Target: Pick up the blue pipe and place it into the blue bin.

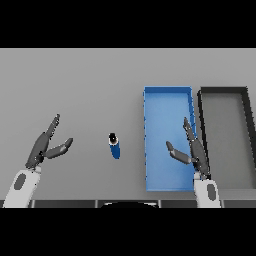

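One short blue cylindrical pipe (115, 146) with a dark open end stands on the grey table (75, 85), between my two hands and just left of the blue rectangular bin (168, 97), apart from its wall. It looks roughly upright from my view: the dark mouth faces up towards the head camera and the blue body trails towards me beneath it, so I judge its long axis to run near vertical, perhaps leaning a little. I cannot tell the tilt more exactly than that.

Neither hand has anything yet. My right hand (192, 150) hovers over the right part of the blue bin, fingers straight and thumb spread towards the pipe, holding nothing. My left hand (46, 146) sits well to the left of the pipe, likewise spread and unloaded.

For the reach, I would bring the left hand across the table without dropping low, come in from the pipe's side, and close thumb and fingers across the body below the mouth. A sideways nudge could topple it, I think, so I would settle before squeezing.

Just right of the bin lies a dark grey rectangular tray (223, 91), which I should ignore.
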